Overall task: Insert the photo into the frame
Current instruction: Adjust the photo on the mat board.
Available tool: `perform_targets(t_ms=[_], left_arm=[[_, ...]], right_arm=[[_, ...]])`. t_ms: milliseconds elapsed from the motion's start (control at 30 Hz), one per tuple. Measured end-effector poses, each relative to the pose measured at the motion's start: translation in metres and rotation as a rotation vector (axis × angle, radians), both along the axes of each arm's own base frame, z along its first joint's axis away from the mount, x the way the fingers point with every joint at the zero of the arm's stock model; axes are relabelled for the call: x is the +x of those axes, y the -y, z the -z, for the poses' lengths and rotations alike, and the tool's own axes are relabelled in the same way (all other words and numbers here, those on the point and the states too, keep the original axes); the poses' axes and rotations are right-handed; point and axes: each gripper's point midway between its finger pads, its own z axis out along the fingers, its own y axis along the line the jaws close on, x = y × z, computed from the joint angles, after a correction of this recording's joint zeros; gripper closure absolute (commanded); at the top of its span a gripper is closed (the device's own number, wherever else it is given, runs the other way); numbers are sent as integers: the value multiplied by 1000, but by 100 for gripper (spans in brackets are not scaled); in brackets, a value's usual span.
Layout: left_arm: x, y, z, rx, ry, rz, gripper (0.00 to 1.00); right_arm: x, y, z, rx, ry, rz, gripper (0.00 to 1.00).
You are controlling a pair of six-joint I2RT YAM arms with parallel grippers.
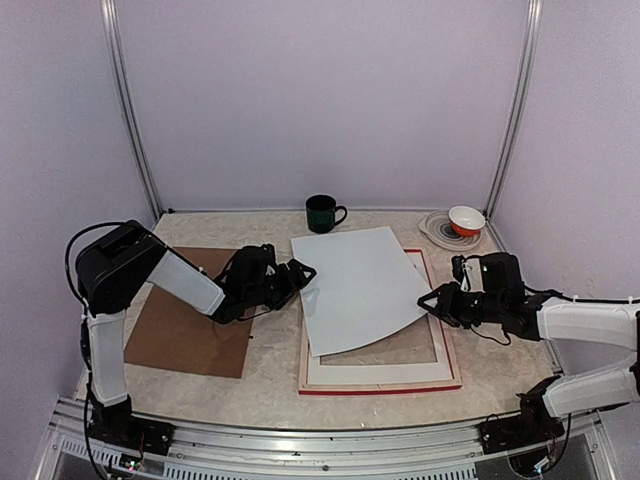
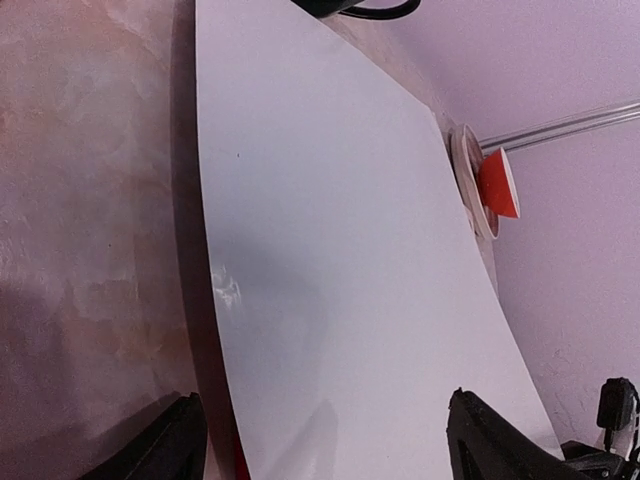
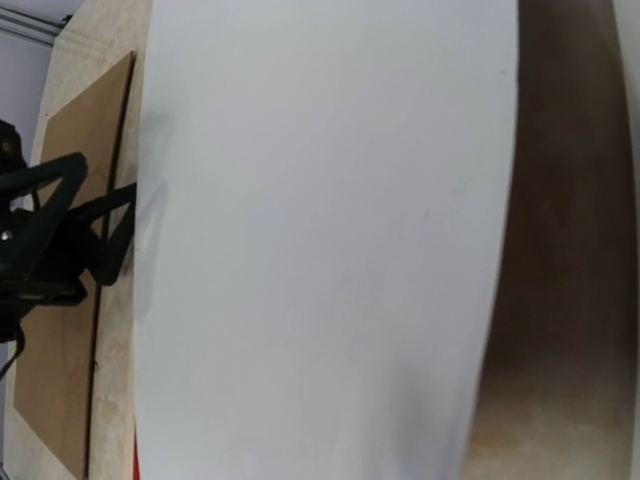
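Observation:
The photo [image 1: 360, 285] lies white back up, bowed, over the frame [image 1: 455, 350], which rests flat on the table with its red edge showing. My right gripper [image 1: 430, 298] meets the photo's right edge and is shut on it. Its fingers are hidden in the right wrist view, where the photo [image 3: 320, 240] fills the picture. My left gripper [image 1: 305, 272] is at the photo's left edge. In the left wrist view its jaws [image 2: 322, 400] stand wide open, one finger on each side of the photo [image 2: 340, 250], not touching it.
A white mat border [image 1: 380, 372] lies in the frame under the photo. A brown backing board [image 1: 185, 320] lies to the left under the left arm. A dark mug [image 1: 322, 213] stands at the back, and an orange-and-white bowl [image 1: 465, 220] sits on plates [image 1: 440, 232] at back right.

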Motion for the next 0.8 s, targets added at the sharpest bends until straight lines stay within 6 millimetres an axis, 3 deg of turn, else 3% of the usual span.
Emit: perform_targets(t_ms=[533, 667, 800], left_arm=[[11, 2, 2, -134, 8, 34, 37], [9, 1, 13, -144, -19, 38, 46], [7, 3, 10, -168, -19, 42, 57]], right_arm=[[0, -2, -4, 19, 5, -4, 69], [0, -2, -4, 21, 3, -3, 69], [1, -2, -4, 22, 5, -2, 68]])
